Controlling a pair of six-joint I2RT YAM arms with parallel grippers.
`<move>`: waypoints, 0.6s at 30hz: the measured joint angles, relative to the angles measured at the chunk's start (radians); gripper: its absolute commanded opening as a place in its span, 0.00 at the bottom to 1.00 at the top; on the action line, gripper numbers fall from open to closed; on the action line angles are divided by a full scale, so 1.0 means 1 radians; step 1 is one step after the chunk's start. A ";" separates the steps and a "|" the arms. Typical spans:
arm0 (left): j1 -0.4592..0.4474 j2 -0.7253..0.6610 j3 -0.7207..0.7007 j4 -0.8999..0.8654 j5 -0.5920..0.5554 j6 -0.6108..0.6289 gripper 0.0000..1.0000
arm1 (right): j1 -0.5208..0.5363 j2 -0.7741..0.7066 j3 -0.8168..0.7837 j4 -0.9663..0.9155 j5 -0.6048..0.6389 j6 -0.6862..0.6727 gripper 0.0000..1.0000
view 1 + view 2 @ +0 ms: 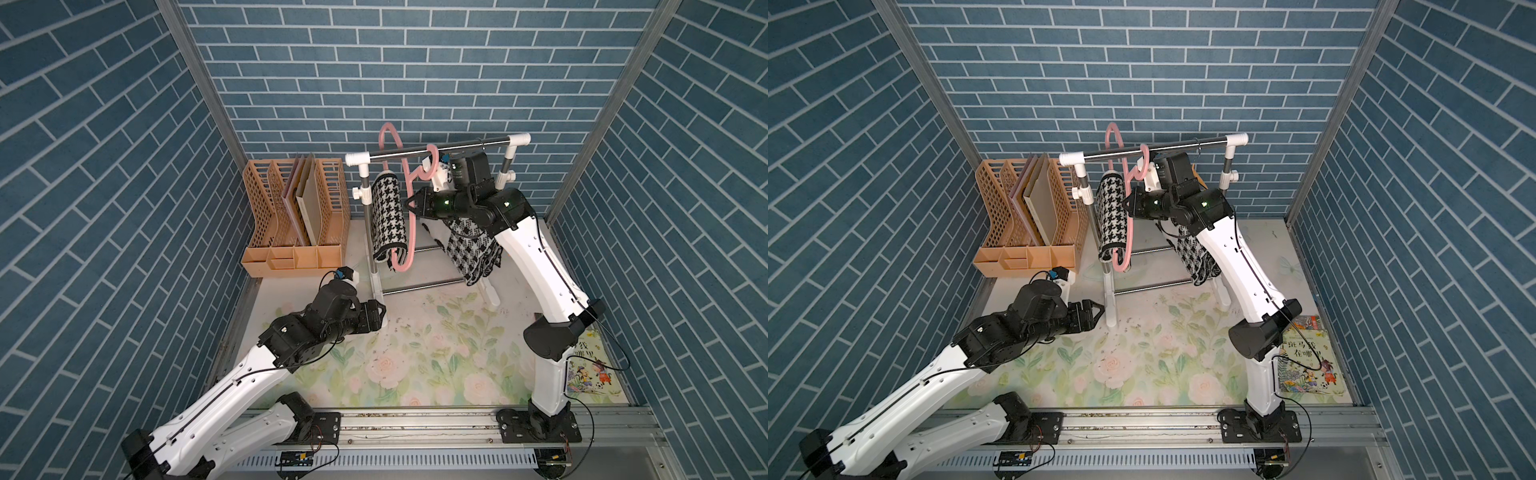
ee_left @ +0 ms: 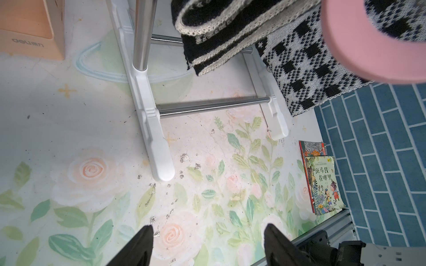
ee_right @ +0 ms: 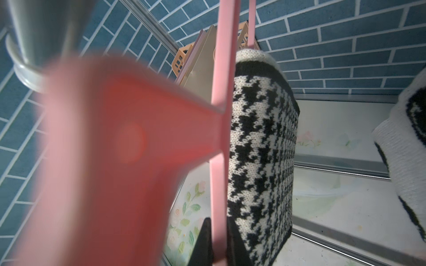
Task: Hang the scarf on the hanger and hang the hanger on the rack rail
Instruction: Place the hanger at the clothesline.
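At the rack's top rail, the right fingers (image 3: 204, 241) are narrowed onto a thin bar of the pink hanger (image 3: 222, 115), pinching it from both sides. The houndstooth scarf (image 1: 388, 216) is draped through that hanger. One fold hangs just beside the pinched bar, and the other length falls on the far side, under the right forearm, towards the bench (image 1: 436, 353).

The hanger's upper loop sits at the rail (image 1: 457, 146) of the clothes rack (image 1: 368, 241). Whether the hook bears fully on the rail cannot be told from these views.

This looks like the closing step: the scarf is on, and the hanger is being settled on the rail. The next move likely calls for checking that the hook carries the weight. After that the pinch can be eased off gently and drawn back clear of the wool, so the scarf does not slide.

The right arm reaches high, with its wrist bent in under the rail and its elbow out to its own side. The left fingers (image 2: 140, 246) stand wide and hold nothing, well above the bench in front of the rack's left foot, and that arm lies stretched forward.
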 measured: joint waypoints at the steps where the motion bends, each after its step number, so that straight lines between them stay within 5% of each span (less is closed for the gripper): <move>1: 0.000 0.000 -0.003 0.000 0.000 0.000 0.79 | -0.011 0.006 0.000 0.007 -0.013 0.014 0.00; 18: 0.000 0.023 -0.010 0.005 0.016 0.000 0.79 | -0.096 0.056 0.006 0.142 -0.185 0.146 0.00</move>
